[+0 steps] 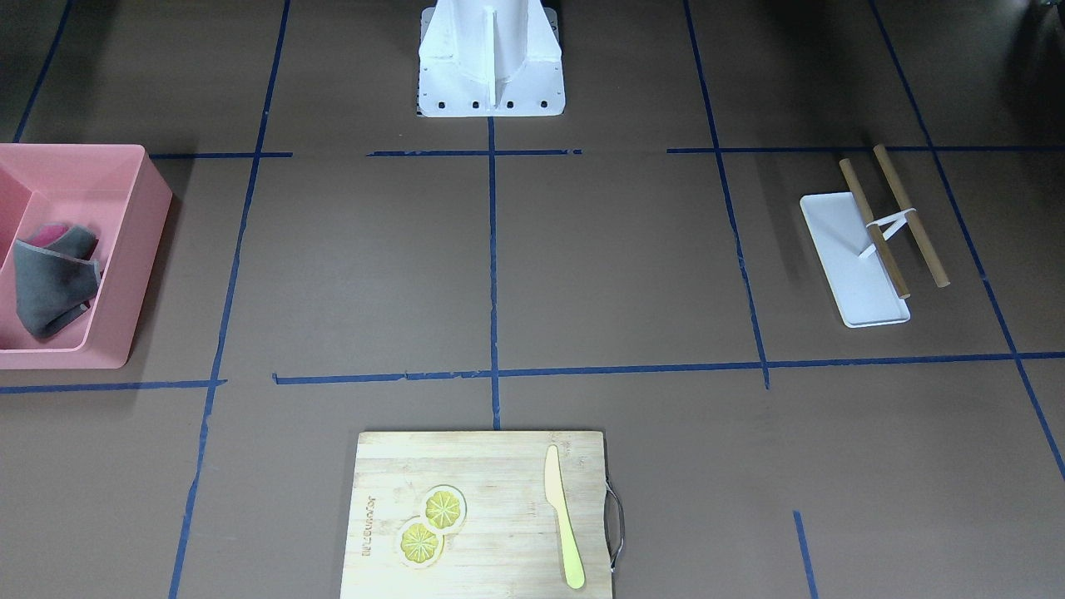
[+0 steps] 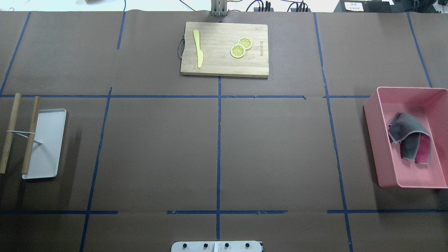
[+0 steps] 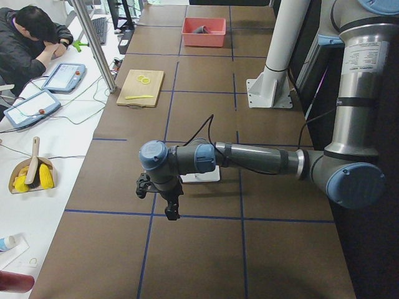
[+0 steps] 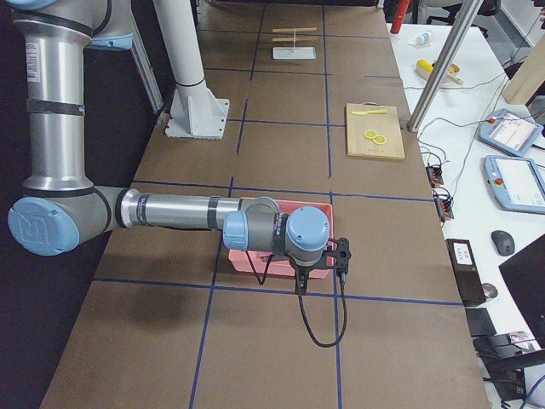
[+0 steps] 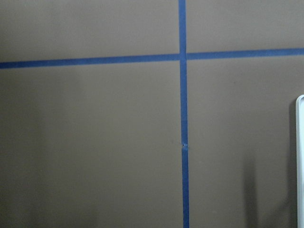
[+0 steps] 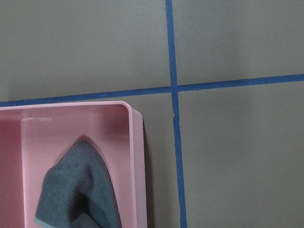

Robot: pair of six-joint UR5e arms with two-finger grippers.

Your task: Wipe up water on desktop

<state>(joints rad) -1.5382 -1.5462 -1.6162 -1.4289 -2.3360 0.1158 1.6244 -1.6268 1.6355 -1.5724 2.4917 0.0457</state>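
Across the table, front view: desktop (image 1: 624, 266) shows no wet patch; cloth (image 1: 54, 279) lies crumpled in bin (image 1: 150, 208) at my right end.
Overhead: cloth slants inside bin; wide bare room between bin and board (image 2: 224, 49).
Left side: my left gripper (image 3: 169, 208) hangs well apart from bin; finger spread, cannot tell.
Right side: my right gripper (image 4: 342, 256) hangs just beside bin, so nearer arm; spread, cannot tell.
Left wrist: bare desktop, tray (image 5: 300, 156) edge.
Right wrist: cloth low-left, inside bin wall; I judge a short reach.
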